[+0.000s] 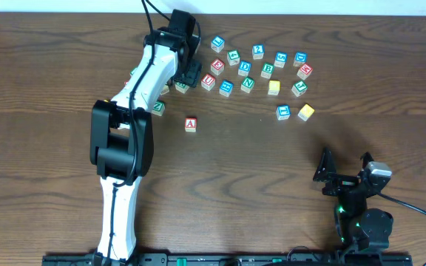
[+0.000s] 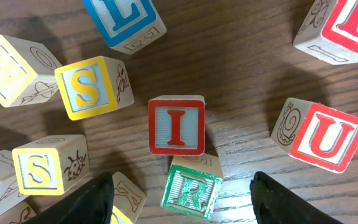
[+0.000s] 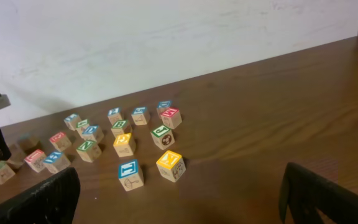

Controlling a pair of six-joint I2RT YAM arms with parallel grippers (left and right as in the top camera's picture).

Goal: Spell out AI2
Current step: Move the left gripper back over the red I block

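hovering over the red i cube (image 2: 176, 126), left end effector (image 2: 182, 186) spread wide.

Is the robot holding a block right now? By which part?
Nothing is held. The left gripper hangs open over the red I cube without touching it; the right gripper is open and empty.

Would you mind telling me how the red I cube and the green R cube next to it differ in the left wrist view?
The I cube is printed in red, the R cube in green. The I cube's letter faces the camera squarely, while the R cube's is turned slightly askew. Both are wooden letter cubes of like size.
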